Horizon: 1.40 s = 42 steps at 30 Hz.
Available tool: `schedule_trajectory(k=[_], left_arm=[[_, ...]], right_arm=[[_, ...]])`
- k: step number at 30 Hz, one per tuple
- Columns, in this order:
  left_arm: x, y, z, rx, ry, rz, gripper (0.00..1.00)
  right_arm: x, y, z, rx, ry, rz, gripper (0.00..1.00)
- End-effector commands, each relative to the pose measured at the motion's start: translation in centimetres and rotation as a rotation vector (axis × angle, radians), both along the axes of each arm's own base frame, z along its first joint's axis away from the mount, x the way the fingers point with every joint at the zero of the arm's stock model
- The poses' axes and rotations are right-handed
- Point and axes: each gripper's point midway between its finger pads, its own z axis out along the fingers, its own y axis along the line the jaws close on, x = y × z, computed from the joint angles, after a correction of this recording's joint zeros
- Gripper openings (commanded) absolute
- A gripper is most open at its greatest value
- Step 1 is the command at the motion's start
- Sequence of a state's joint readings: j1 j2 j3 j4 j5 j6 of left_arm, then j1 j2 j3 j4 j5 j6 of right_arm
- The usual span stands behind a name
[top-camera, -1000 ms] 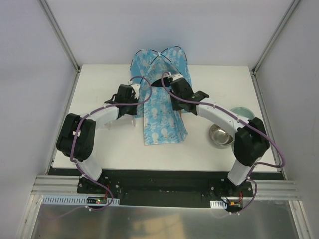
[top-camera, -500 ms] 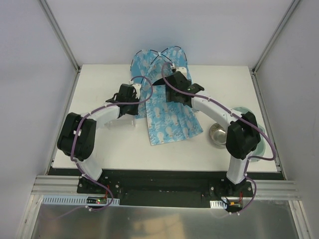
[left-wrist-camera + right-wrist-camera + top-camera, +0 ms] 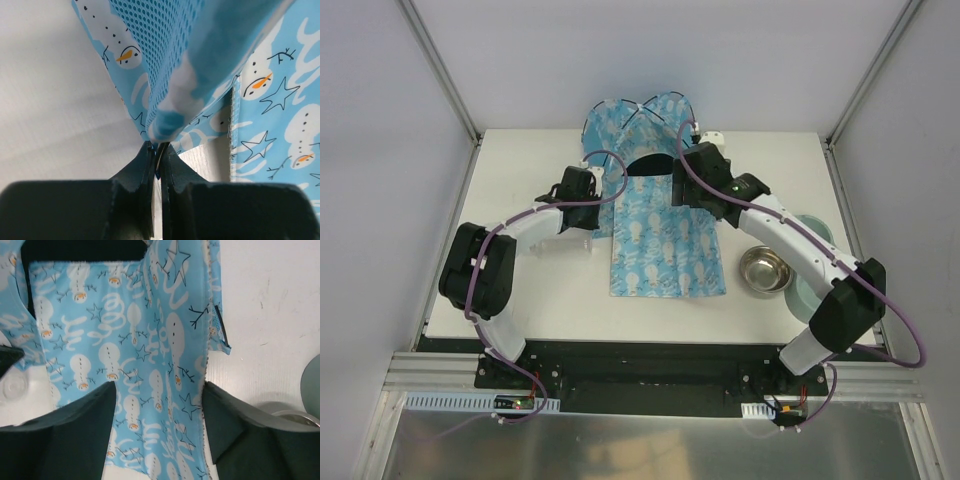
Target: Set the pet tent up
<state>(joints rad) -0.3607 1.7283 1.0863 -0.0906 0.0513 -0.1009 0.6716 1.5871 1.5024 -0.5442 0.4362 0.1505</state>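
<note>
The pet tent (image 3: 638, 125) stands at the far middle of the counter (image 3: 520, 290), its crossed black poles arched up and its dark doorway facing the arms. The printed mat (image 3: 660, 250) lies flat in front of it, its far end reaching the doorway. The left claw (image 3: 159, 150) is pinched tight on a thin fold of blue fabric at the tent's left side, low near the counter, with a mesh panel rising just above the grip. The right claw (image 3: 160, 390) hangs spread wide over the mat's far end, just in front of the doorway, clasping nothing. The step in hand looks like seating the mat inside the tent. To do it well, the left claw should act as an anchor and not tug, since so light a frame would likely slide or tip. The right should take the mat by an edge, not the middle, and feed it in flat so it does not bunch. A steel bowl (image 3: 765, 270) sits near the mat's right edge, beside the right arm, so the forearm's sweep should avoid it.
</note>
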Motion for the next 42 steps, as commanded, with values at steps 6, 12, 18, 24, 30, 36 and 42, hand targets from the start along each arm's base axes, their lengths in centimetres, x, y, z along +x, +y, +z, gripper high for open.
schedule_trajectory(k=[6,12,18,24,30,36,42], left_arm=[[-0.7,-0.6,0.0,-0.024,0.045,0.010,0.00],[-1.5,-1.4,-0.2,-0.006,0.036,-0.083,0.00],[-2.2,-2.1,-0.2,0.018,0.009,-0.150,0.00],[-2.3,-2.1,-0.3,0.035,0.003,-0.155,0.00],[-2.3,-2.2,-0.4,0.032,0.005,-0.158,0.00],[-2.1,-2.3,-0.3,0.032,0.004,-0.158,0.00],[-1.6,-2.2,-0.3,0.032,0.015,-0.124,0.00]], right_arm=[[0.5,3.6,-2.2,0.092,0.064,0.111,0.10],[3.7,6.5,-3.2,0.101,0.043,0.156,0.00],[8.1,8.0,-4.6,0.029,0.004,0.155,0.00],[12.7,6.2,-3.4,-0.036,-0.140,-0.025,0.00],[15.4,3.4,-2.2,-0.097,-0.286,-0.214,0.00],[14.9,2.8,-1.2,-0.090,-0.292,-0.216,0.14],[9.9,1.1,1.5,-0.029,-0.248,-0.165,0.50]])
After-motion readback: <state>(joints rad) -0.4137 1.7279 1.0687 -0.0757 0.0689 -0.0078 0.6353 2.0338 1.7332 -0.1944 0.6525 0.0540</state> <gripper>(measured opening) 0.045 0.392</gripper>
